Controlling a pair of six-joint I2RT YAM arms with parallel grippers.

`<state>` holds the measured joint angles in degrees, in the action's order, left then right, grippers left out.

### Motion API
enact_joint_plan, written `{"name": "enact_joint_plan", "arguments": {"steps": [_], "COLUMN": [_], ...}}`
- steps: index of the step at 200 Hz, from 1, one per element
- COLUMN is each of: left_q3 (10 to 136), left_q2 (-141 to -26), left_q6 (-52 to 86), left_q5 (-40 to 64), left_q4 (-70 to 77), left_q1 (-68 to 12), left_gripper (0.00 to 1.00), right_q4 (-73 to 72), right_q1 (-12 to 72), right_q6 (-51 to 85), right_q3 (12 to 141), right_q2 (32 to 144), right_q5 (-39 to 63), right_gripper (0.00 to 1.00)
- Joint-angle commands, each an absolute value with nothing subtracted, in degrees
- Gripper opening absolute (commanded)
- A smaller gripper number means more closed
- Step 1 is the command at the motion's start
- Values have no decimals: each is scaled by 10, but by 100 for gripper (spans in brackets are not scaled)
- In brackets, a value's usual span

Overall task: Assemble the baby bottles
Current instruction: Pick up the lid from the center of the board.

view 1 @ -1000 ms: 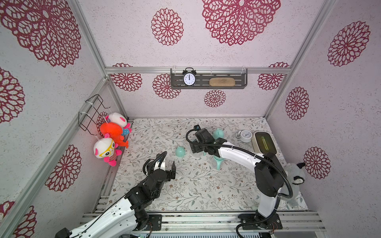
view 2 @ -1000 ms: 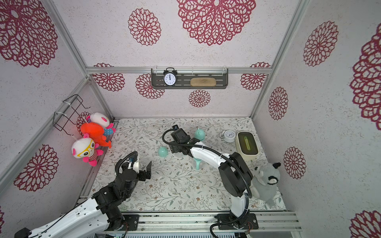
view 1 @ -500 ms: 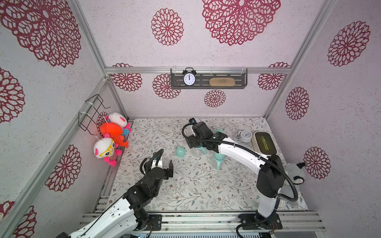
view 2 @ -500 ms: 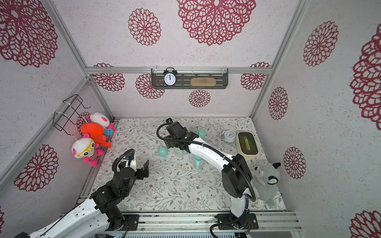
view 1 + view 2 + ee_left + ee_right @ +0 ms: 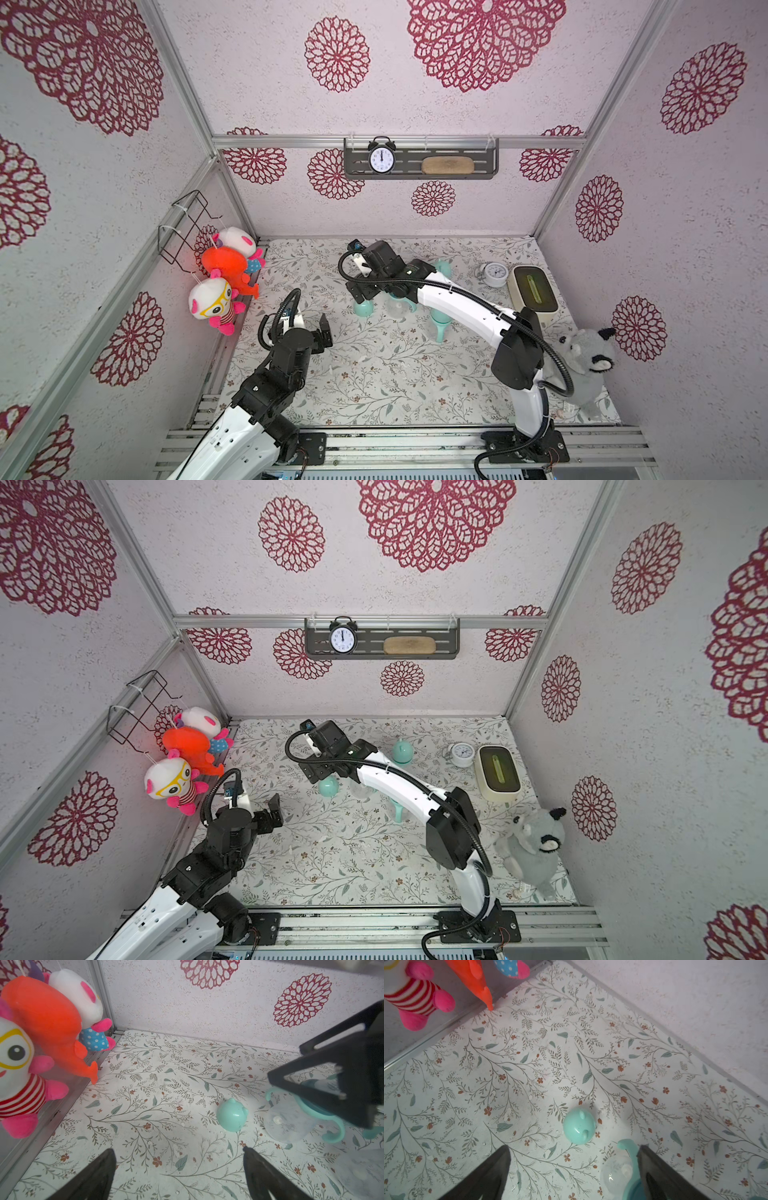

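A mint eared cap [image 5: 365, 308] [image 5: 232, 1114] [image 5: 579, 1128] sits alone on the floral mat. Beside it lies one of the baby bottles [image 5: 398, 306] [image 5: 286, 1124] [image 5: 616, 1172], clear, on its side, with a teal collar and mint handles. A second bottle [image 5: 439, 326] shows partly from under my right forearm. A capped one [image 5: 402, 751] stands further back. My right gripper [image 5: 376, 293] [image 5: 573, 1147] hangs open above the cap and the lying bottle, holding nothing. My left gripper [image 5: 311, 321] [image 5: 177, 1149] is open and empty, short of the cap on the left.
Plush toys [image 5: 226, 282] hang on the left wall. A white alarm clock [image 5: 494, 274] and a cream box [image 5: 534, 291] stand at the back right. A grey plush animal [image 5: 586, 353] sits by the right wall. A shelf [image 5: 419, 164] hangs on the back wall.
My right gripper has swung to the left, from over the lying bottle to over the cap and bottle. My left gripper has drifted slightly left and stayed open.
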<state>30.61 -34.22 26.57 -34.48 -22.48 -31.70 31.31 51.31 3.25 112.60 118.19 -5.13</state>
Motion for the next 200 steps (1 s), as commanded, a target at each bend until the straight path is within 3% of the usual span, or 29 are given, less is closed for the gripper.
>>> {"name": "enact_joint_plan", "arguments": {"steps": [1,117,200], "left_q3": [316,308,309], "left_q2": [-332,-324,-345], "left_q6": [295,315,309], "left_q5": [-333,-304,-301], "left_q4": [-246,-251,-231], "left_q1": [-303,-295,-294], "left_gripper": [98,98,98], "right_q4": [337,329,327], "right_q1": [510,495,498], "right_q6": [15,28,35], "right_q3": [1154,1190,1198], "right_q2": [1206,1336,1344], "right_q5": [-30,-32,-15], "right_gripper": [95,91,90]}}
